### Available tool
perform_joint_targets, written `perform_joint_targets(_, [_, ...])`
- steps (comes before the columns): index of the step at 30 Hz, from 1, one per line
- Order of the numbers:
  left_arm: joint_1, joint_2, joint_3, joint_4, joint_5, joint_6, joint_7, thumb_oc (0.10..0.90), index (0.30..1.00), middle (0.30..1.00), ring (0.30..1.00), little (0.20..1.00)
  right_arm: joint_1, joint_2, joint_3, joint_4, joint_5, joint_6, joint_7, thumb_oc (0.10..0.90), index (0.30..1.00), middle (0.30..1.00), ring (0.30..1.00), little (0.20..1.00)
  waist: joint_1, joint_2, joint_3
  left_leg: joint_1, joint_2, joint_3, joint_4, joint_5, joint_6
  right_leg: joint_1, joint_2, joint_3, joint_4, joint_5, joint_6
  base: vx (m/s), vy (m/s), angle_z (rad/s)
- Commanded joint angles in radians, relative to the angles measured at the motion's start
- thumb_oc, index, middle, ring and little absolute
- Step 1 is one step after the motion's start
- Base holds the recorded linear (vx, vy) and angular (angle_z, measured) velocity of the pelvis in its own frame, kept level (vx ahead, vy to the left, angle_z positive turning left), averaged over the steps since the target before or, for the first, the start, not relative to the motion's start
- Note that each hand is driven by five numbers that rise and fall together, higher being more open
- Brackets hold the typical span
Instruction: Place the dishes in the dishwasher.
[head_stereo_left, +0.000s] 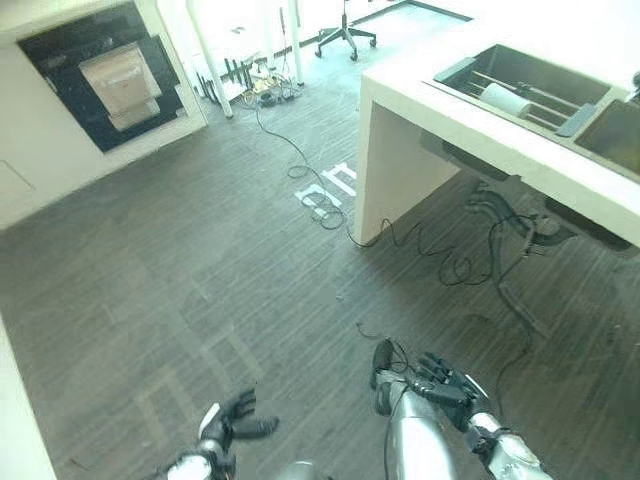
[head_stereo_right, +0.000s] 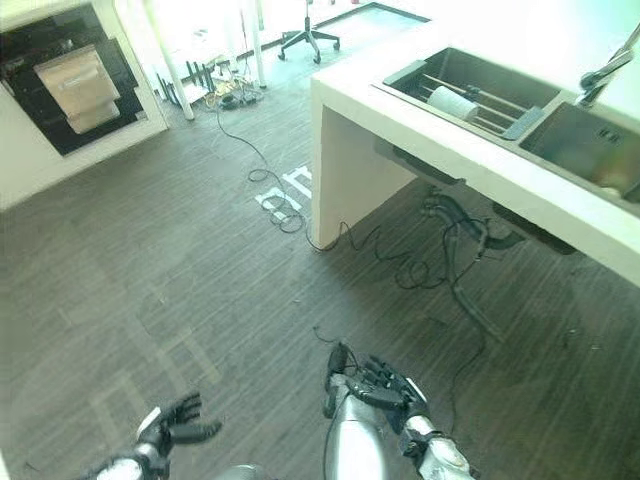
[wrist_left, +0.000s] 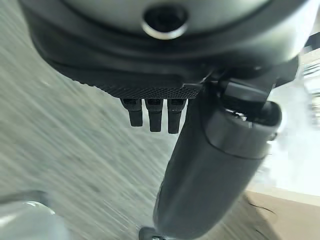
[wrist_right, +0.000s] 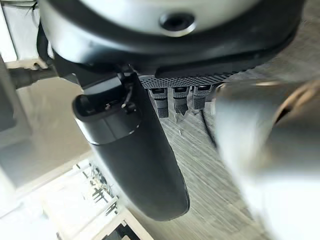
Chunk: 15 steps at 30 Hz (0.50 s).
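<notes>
Left robot hand: we see the left robot hand (head_stereo_left: 232, 418) low over the floor (head_stereo_left: 180, 290), fingers (wrist_left: 152, 114) relaxed and slightly bent, thumb out, holding nothing.
Right robot hand: the right robot hand (head_stereo_left: 448, 388) hangs near the bottom of the head views, fingers (wrist_right: 181, 99) loosely bent, thumb extended, nothing in its grasp.
Tabletop: a white tabletop (head_stereo_left: 470, 125) stands ahead to the right, well apart from both hands, with a double sink (head_stereo_right: 560, 135) set into it.
Dishes: in the left basin we make out a white cup-like dish (head_stereo_left: 506, 99) lying on its side on a wire rack (head_stereo_right: 480, 100); we cannot tell what else lies in the basins.
Faucet: a faucet (head_stereo_right: 605, 70) rises behind the sink.
Dishwasher: at the far left a dark appliance (head_stereo_left: 105, 75) sits in the wall unit, with a pale panel in it; we cannot tell if it is the dishwasher.
Background: an office chair (head_stereo_left: 346, 35) stands at the far end.
</notes>
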Motion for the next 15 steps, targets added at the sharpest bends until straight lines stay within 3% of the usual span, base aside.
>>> perform_joint_targets(1, [-0.085, 0.043, 0.015, -0.113, 0.007, -0.093, -0.012, 0.800, 0.900, 0.900, 0.900, 0.900, -0.092, -0.019, -0.003, -0.036, 0.007, -0.070, 0.050, 0.800, 0.900, 0.900, 0.900, 0.900, 0.019, -0.037, -0.043, -0.096, -0.012, -0.019, 0.002, 0.164, 0.006, 0.188, -0.001, 0.078, -0.134, -0.004, 0.104, 0.42, -0.102, 0.44])
perform_joint_targets(2, [-0.085, 0.036, 0.017, -0.109, 0.016, -0.091, -0.009, 0.800, 0.900, 0.900, 0.900, 0.900, -0.098, -0.029, 0.001, -0.030, 0.004, -0.075, 0.059, 0.800, 0.900, 0.900, 0.900, 0.900, 0.035, -0.050, -0.044, -0.077, -0.008, -0.011, 0.002, 0.288, -0.020, 0.219, -0.005, 0.095, -0.134, -0.030, 0.093, 0.36, -0.106, 0.21])
perform_joint_targets(5, [-0.078, 0.032, 0.033, -0.116, 0.016, -0.085, 0.009, 0.800, 0.900, 0.900, 0.900, 0.900, -0.104, -0.055, 0.013, -0.044, -0.017, -0.084, 0.066, 0.800, 0.900, 0.900, 0.900, 0.900, 0.059, -0.072, -0.039, -0.254, -0.016, 0.014, 0.331, 0.393, -0.056, 0.283, -0.007, 0.108, -0.134, -0.069, 0.061, 0.30, -0.112, -0.52])
perform_joint_targets(6, [-0.080, 0.032, 0.037, -0.119, 0.018, -0.075, 0.010, 0.800, 0.900, 0.900, 0.900, 0.900, -0.105, -0.060, 0.012, -0.053, -0.021, -0.079, 0.061, 0.800, 0.900, 0.900, 0.900, 0.900, 0.067, -0.075, -0.035, -0.321, -0.019, 0.020, 0.392, 0.397, -0.053, 0.303, -0.004, 0.113, -0.134, -0.079, 0.054, 0.27, -0.084, -0.42])
perform_joint_targets(8, [-0.080, 0.033, 0.043, -0.117, 0.024, -0.074, 0.003, 0.800, 0.900, 0.900, 0.900, 0.900, -0.111, -0.066, 0.016, -0.061, -0.005, -0.080, 0.066, 0.800, 0.900, 0.900, 0.900, 0.900, 0.086, -0.076, -0.024, -0.383, -0.015, 0.016, 0.337, 0.380, -0.032, 0.341, 0.014, 0.137, -0.134, -0.105, 0.049, 0.31, 0.008, -0.57])
perform_joint_targets(9, [-0.075, 0.040, 0.048, -0.114, 0.029, -0.073, -0.004, 0.800, 0.900, 0.900, 0.900, 0.900, -0.120, -0.065, 0.020, -0.072, -0.008, -0.074, 0.069, 0.800, 0.900, 0.900, 0.900, 0.900, 0.096, -0.078, -0.023, -0.344, 0.001, 0.014, 0.111, 0.341, -0.005, 0.358, 0.030, 0.165, -0.134, -0.131, 0.057, 0.38, 0.125, -0.65])
perform_joint_targets(10, [-0.071, 0.039, 0.050, -0.110, 0.024, -0.073, -0.001, 0.800, 0.900, 0.900, 0.900, 0.900, -0.123, -0.064, 0.025, -0.073, -0.011, -0.068, 0.066, 0.800, 0.900, 0.900, 0.900, 0.900, 0.102, -0.071, -0.024, -0.332, -0.001, -0.011, 0.002, 0.319, -0.002, 0.363, 0.043, 0.180, -0.134, -0.141, 0.063, 0.34, 0.166, -0.90])
perform_joint_targets(11, [-0.067, 0.037, 0.051, -0.107, 0.021, -0.072, 0.000, 0.800, 0.900, 0.900, 0.900, 0.900, -0.126, -0.062, 0.030, -0.073, -0.012, -0.065, 0.063, 0.800, 0.900, 0.900, 0.900, 0.900, 0.104, -0.057, -0.024, -0.363, 0.003, -0.041, 0.002, 0.281, -0.003, 0.364, 0.059, 0.187, -0.134, -0.145, 0.066, 0.29, 0.200, -1.12])
perform_joint_targets(12, [-0.051, 0.028, 0.052, -0.104, 0.028, -0.077, 0.000, 0.800, 0.900, 0.900, 0.900, 0.900, -0.133, -0.057, 0.044, -0.070, -0.012, -0.053, 0.045, 0.800, 0.900, 0.900, 0.900, 0.900, 0.119, -0.035, -0.026, -0.417, -0.011, -0.125, 0.002, 0.237, -0.016, 0.370, 0.086, 0.221, -0.134, -0.157, 0.073, 0.24, 0.173, -1.25])
perform_joint_targets(15, [-0.034, 0.017, 0.059, -0.115, 0.034, -0.076, -0.014, 0.800, 0.900, 0.900, 0.900, 0.900, -0.131, -0.049, 0.047, -0.060, -0.018, -0.059, 0.037, 0.800, 0.900, 0.900, 0.900, 0.900, 0.142, -0.017, -0.015, -0.500, -0.017, -0.126, 0.002, 0.295, -0.045, 0.405, 0.105, 0.254, -0.134, -0.179, 0.079, 0.20, 0.147, -0.96])
